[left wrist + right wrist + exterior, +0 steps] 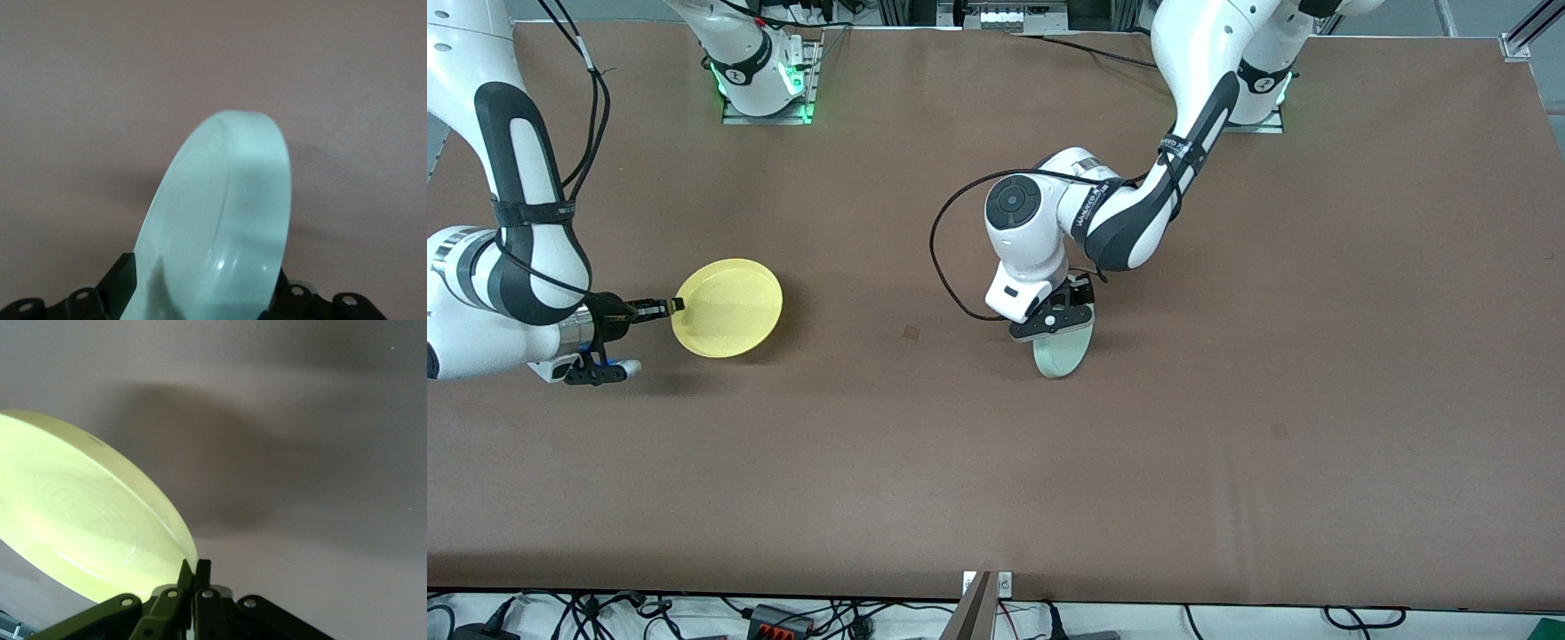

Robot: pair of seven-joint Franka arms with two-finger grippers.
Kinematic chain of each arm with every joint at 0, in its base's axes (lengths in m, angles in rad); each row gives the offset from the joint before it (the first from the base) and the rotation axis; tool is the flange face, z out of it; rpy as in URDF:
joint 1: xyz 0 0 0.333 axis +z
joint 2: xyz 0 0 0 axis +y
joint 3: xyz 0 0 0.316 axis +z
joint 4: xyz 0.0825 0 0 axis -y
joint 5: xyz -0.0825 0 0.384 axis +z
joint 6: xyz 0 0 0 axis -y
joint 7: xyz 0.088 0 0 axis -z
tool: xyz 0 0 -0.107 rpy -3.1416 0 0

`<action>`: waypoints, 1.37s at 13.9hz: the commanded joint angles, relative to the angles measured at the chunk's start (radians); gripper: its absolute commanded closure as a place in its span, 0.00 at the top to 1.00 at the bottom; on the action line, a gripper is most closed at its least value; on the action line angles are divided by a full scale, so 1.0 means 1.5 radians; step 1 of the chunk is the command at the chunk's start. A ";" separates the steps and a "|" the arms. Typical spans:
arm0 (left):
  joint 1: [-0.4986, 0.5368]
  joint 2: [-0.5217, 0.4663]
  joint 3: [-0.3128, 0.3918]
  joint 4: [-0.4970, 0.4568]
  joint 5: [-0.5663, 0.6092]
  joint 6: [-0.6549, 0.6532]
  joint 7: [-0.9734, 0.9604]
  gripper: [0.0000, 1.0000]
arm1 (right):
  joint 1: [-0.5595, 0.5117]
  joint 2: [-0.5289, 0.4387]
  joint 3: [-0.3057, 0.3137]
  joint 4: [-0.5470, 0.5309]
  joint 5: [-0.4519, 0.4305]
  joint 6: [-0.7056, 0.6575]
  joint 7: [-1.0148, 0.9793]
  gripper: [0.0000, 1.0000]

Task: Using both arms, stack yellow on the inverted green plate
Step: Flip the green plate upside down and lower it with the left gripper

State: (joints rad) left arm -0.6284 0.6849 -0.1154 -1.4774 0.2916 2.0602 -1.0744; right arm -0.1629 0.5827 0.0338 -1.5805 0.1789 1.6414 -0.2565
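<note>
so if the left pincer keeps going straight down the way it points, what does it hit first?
The green plate standing on edge between its fingers, then the bare table just under the left pincer. Nothing else shows in that line, though the exact gap is unclear.

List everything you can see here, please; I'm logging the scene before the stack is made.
yellow plate: one, yellow, held up by its rim over the right arm's end of the table.
green plate: one, pale mint green, tilted steeply on edge, about mid-table.
table: one, brown top, under everything.
cables and plugs: several, black, along the table's edge nearest the front camera.
right gripper: one, black, shut on the yellow plate's rim.
left gripper: one, black, jaws wide on either side of the green plate's upper edge.
arms: two, white with black bands; neither waits.
</note>
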 commanded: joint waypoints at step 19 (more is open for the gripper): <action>0.010 0.041 -0.009 -0.005 -0.085 0.151 -0.021 0.89 | -0.006 -0.012 -0.001 0.001 0.004 -0.011 -0.027 0.00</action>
State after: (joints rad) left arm -0.6191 0.7566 -0.1243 -1.4889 0.1848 2.2788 -1.0969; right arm -0.1657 0.5802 0.0312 -1.5781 0.1789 1.6405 -0.2777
